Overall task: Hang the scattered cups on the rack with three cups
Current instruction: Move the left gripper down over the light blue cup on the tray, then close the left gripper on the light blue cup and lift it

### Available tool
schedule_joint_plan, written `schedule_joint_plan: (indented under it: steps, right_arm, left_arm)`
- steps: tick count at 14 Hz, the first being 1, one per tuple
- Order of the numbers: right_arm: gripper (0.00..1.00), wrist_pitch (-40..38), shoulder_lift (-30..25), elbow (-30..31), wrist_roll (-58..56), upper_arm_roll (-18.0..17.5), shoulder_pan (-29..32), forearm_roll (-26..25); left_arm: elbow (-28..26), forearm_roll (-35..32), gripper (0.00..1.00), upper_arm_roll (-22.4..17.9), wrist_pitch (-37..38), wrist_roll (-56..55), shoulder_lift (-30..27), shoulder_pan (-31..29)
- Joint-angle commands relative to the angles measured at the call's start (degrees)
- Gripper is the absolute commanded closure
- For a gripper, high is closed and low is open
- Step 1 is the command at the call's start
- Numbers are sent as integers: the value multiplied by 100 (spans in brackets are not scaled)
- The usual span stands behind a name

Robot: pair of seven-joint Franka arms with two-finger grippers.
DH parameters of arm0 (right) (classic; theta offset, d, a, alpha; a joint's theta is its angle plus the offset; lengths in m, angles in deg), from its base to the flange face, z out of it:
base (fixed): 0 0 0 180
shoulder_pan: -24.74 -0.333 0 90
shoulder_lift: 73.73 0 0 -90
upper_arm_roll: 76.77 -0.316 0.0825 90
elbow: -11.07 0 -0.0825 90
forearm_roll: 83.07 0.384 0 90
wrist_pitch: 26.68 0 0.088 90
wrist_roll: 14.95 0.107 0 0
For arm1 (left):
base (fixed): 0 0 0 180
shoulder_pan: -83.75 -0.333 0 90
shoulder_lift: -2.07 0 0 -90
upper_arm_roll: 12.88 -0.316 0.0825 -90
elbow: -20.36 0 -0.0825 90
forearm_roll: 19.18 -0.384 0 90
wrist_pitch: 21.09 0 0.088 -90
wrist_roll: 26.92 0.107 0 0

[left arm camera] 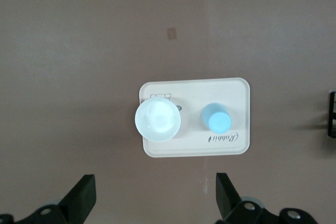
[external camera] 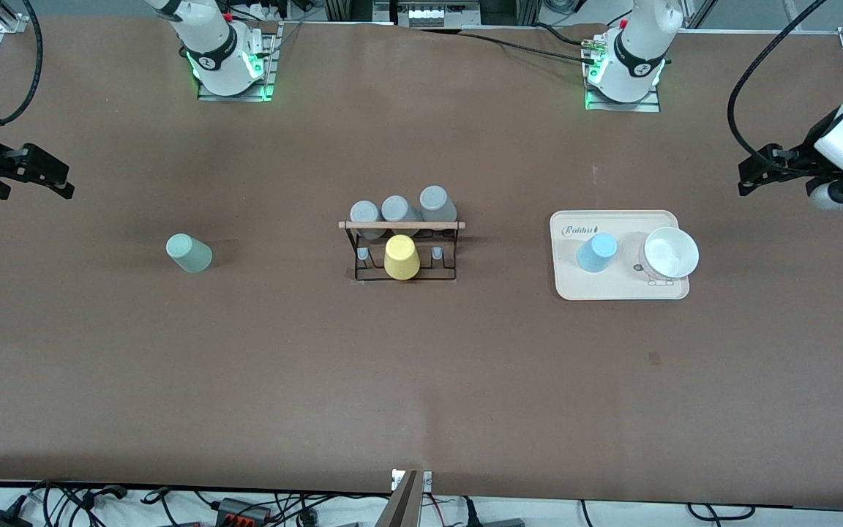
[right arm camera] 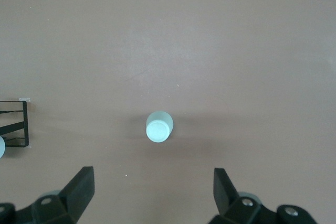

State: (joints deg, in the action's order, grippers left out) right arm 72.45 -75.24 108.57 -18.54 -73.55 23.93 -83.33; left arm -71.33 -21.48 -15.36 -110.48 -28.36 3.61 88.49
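The black wire rack (external camera: 403,272) with a wooden rod across its top stands mid-table. Three grey cups (external camera: 397,211) sit on its row farther from the front camera, and a yellow cup (external camera: 401,257) on the nearer row. A sage green cup (external camera: 189,253) (right arm camera: 159,127) stands alone on the table toward the right arm's end. A light blue cup (external camera: 597,252) (left arm camera: 216,117) stands on a beige tray (external camera: 619,289). My right gripper (external camera: 66,183) (right arm camera: 153,174) hangs open and empty above the table near the green cup. My left gripper (external camera: 743,179) (left arm camera: 155,182) hangs open and empty near the tray.
A white bowl (external camera: 670,253) (left arm camera: 157,119) shares the beige tray (left arm camera: 194,149) with the blue cup. An edge of the rack (right arm camera: 13,124) shows in the right wrist view. Brown tabletop stretches between the cup, the rack and the tray.
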Motion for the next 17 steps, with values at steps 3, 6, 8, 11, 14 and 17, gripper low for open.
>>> schedule_joint_plan:
  steps: [3, 6, 8, 11, 14, 17]
  right_arm:
    - [0, -43, -43, 6, 8, 3, -6, -54]
    - [0, -87, -16, 6, 0, 3, -7, -54]
    - [0, -87, -16, 6, -9, 3, -6, -63]
    - [0, -78, 2, 15, -1, 3, 2, -63]
    - [0, 45, 36, 41, -1, 3, 2, -63]
    - [0, 45, 168, 68, -1, 12, 46, -71]
  left_arm:
    - [292, 98, 0, 29, 229, 73, 504, -17]
    - [301, 63, 0, 64, 177, 65, 1049, 210]
    - [153, 98, 0, 82, -207, 65, 1409, 264]
    - [-891, 98, 0, 362, -1551, -5, 1349, 299]
    - [-2164, 98, 0, 407, -3175, -40, 1279, 308]
    - [-3001, 98, 0, 609, -4347, -40, 1235, 255]
